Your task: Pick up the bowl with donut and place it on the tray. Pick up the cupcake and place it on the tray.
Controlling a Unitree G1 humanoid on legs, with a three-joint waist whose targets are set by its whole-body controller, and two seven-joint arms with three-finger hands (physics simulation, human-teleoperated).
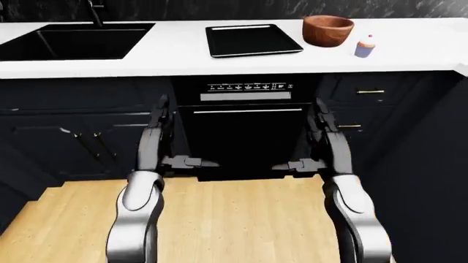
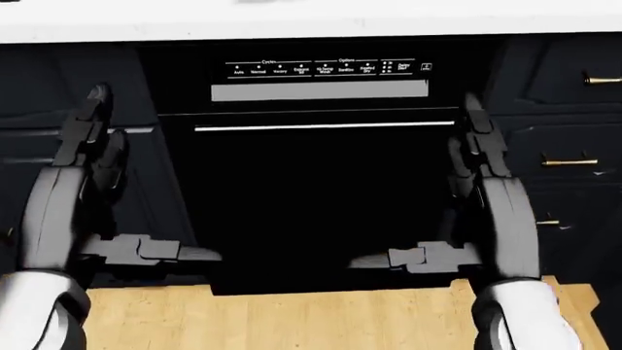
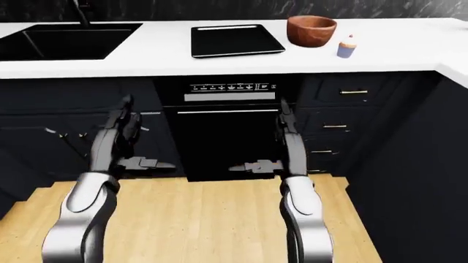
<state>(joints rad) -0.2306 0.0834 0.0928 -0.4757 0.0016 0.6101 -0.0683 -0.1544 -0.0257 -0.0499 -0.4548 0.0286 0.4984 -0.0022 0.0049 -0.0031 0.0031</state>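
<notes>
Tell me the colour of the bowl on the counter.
Reddish-brown bowl, clearest in the left-eye view.

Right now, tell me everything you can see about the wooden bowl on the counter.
The bowl is round, reddish-brown and looks like wood, with a thick rim and dark inside. It stands upright on the white counter, right of the black tray and apart from it, with the cupcake just to its lower right, not touching. No donut shows from this angle. Neither hand is near it; both hang below counter level.
</notes>
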